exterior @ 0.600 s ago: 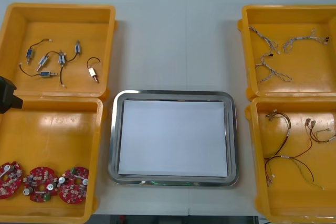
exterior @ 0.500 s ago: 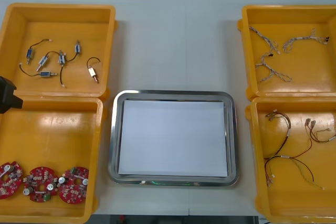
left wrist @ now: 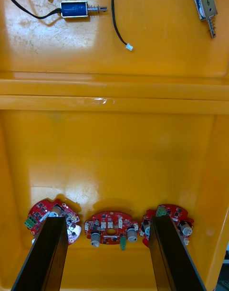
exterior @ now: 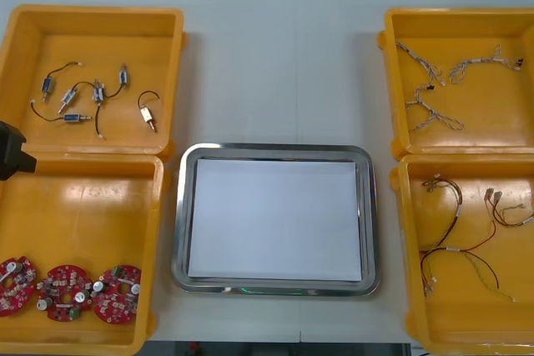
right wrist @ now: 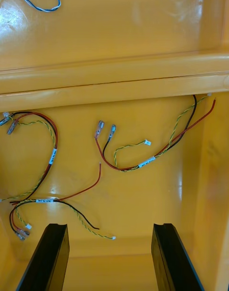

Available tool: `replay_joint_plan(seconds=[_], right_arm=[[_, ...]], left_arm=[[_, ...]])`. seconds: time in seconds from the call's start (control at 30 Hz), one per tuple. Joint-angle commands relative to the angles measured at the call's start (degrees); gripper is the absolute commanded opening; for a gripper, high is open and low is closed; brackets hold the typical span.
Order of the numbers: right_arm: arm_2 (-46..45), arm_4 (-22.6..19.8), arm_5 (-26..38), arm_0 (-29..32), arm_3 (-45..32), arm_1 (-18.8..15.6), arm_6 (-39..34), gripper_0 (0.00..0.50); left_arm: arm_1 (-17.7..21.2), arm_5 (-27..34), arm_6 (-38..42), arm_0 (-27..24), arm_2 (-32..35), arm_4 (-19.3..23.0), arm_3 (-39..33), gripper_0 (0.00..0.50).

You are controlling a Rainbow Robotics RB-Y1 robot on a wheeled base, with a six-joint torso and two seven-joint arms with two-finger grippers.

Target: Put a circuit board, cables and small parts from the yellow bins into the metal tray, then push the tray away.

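The left end effector (left wrist: 107,220), fingers (left wrist: 47,253) apart, is hovering behind the middle circuit board (left wrist: 110,227) in the near left yellow bin (exterior: 83,206); moving toward the front first, then lowering and pinching its rim squarely looks wisest. The right end effector (right wrist: 109,226), also spread, is waiting above red and yellow cables (right wrist: 143,163).

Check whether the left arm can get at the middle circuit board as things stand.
Probably yes. The left gripper hangs open over the near left yellow bin, its fingers high up and behind the middle circuit board; nothing lies on it, though neighbouring boards sit close. The right gripper hangs over a cable bin.
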Motion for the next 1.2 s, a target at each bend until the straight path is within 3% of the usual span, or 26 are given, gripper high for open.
replay_joint_plan(seconds=[0.03,1.2], right_arm=[[-1.6,-0.1,0.2,0.8,-1.3,-2.4,-0.1,0.500],[-1.6,-0.1,0.2,0.8,-1.3,-2.4,-0.1,0.500]], left_arm=[[2.5,0.3,-0.3,0.6,1.8,-0.5,-1.3,0.500],[2.5,0.3,-0.3,0.6,1.8,-0.5,-1.3,0.500]])
